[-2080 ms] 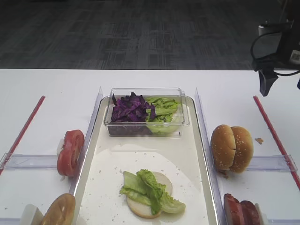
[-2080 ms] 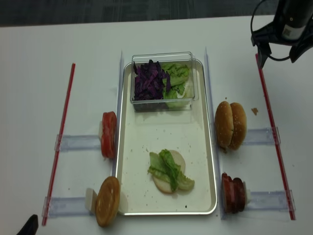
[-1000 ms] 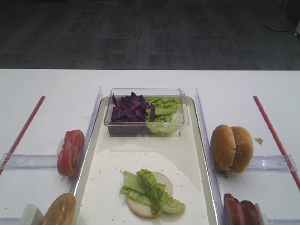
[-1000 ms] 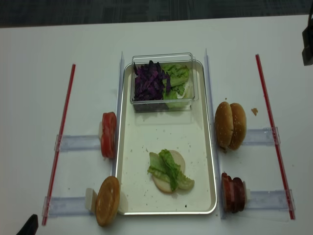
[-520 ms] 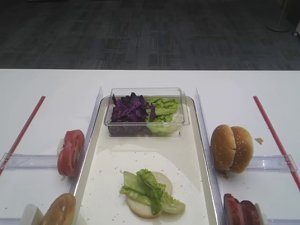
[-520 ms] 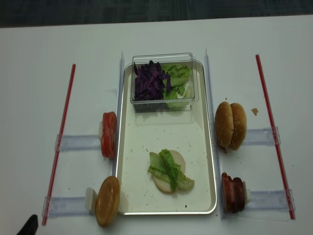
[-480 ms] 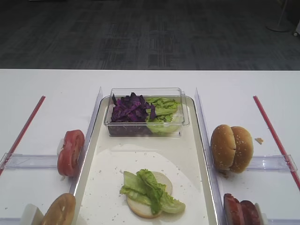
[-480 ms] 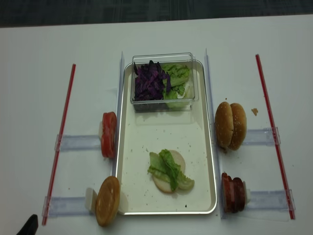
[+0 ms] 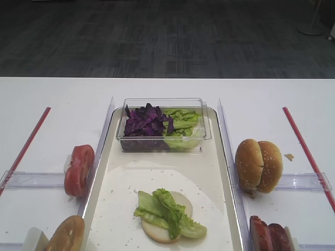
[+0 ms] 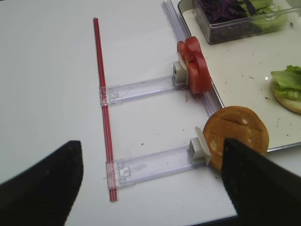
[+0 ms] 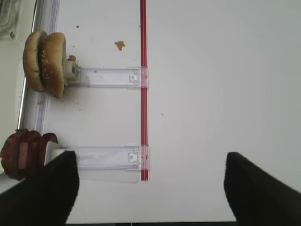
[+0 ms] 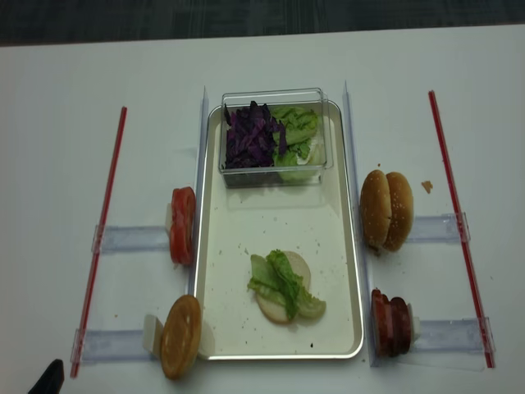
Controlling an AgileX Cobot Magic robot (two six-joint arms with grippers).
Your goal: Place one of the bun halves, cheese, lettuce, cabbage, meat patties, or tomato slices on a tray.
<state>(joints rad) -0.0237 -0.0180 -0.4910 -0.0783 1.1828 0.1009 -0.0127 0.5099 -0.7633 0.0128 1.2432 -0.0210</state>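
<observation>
**On the tray: one bun base, one lettuce leaf**

On the long cream-white rimmed tray (image 12: 279,226), toward its near end, lies one flat pale bun disc (image 12: 283,305) with one light green ruffled lettuce leaf (image 12: 280,282) on top. One clear plastic tub (image 12: 275,135) at the far end holds one heap of purple shredded cabbage (image 12: 250,135) beside more green leaves. Off the left rim stand two red tomato slices (image 12: 182,225) and one golden bun half (image 12: 180,336). Off the right rim stand two seeded bun halves (image 12: 386,210) and three reddish-brown meat patties (image 12: 390,322). My right gripper (image 11: 148,190) and left gripper (image 10: 150,176) both hang with fingers wide apart, holding nothing.
</observation>
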